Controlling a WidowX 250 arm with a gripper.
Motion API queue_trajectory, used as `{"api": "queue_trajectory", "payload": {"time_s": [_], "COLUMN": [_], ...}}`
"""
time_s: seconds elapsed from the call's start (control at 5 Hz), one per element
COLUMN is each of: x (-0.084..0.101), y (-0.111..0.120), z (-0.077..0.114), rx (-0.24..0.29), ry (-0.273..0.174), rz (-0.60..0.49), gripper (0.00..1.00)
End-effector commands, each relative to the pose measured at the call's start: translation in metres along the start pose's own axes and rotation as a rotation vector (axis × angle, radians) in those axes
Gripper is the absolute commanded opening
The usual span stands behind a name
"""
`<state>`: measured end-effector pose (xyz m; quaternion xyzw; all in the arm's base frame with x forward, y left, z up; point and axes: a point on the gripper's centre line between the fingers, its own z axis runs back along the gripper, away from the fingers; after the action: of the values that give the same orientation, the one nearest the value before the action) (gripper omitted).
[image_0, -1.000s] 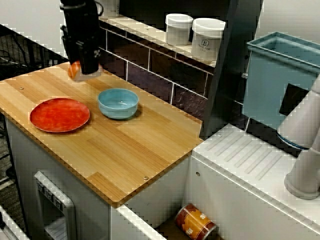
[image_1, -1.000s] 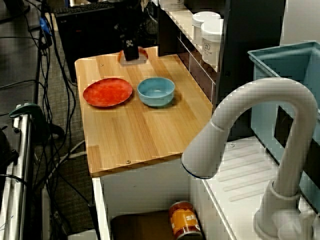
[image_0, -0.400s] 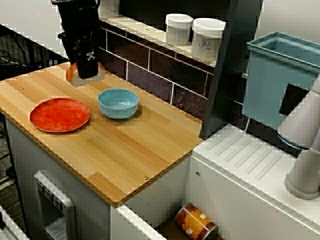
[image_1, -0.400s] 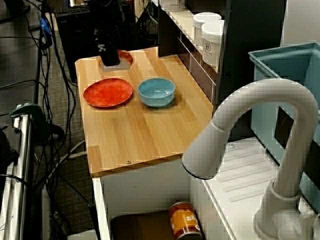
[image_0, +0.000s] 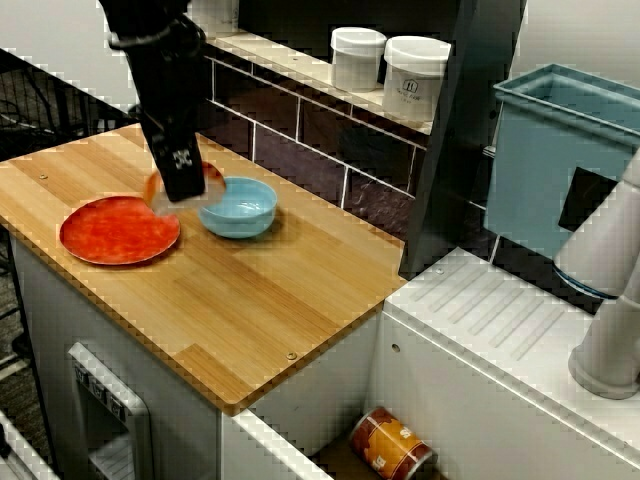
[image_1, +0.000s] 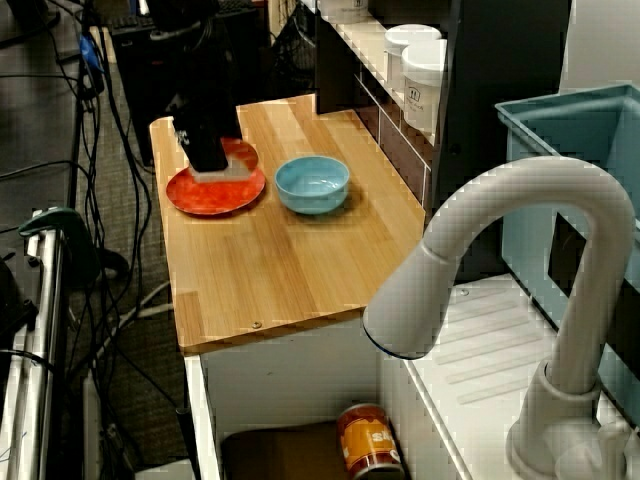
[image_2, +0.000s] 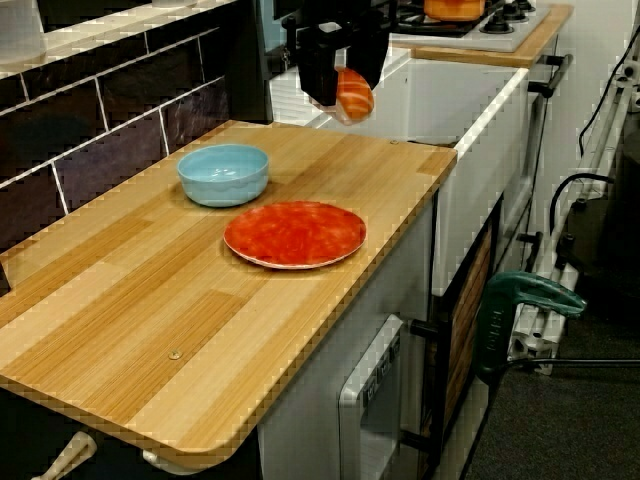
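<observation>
The hand (image_2: 342, 88) grips an orange, pale-striped food piece (image_2: 354, 93) and holds it in the air over the far edge of the red plate (image_2: 295, 235). The piece's long axis lies near level, its pale underside toward the table. The arm leans, fingers pointing down, near the blue bowl (image_2: 223, 172) on the tabletop (image_2: 150, 300).

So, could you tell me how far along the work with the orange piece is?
Done: the orange piece is off the wooden counter, clamped in the hand. In hand: it hangs in the air close to the red plate and the blue bowl. Left: it is not yet set down anywhere, and the plate and bowl both look empty.
</observation>
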<state>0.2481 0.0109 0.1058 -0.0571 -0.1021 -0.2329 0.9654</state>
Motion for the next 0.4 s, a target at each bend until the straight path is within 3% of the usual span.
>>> {"api": "queue_trajectory", "payload": {"time_s": [0.0,0.2], "x": [-0.0062,-0.0083], "y": [-0.0109,-0.0158], "z": [-0.0268,-0.0362], "rx": [0.074,0.083], "ry": [0.012,0.026], "rz": [-0.045,-0.061], "gripper": [0.0,0.0]}}
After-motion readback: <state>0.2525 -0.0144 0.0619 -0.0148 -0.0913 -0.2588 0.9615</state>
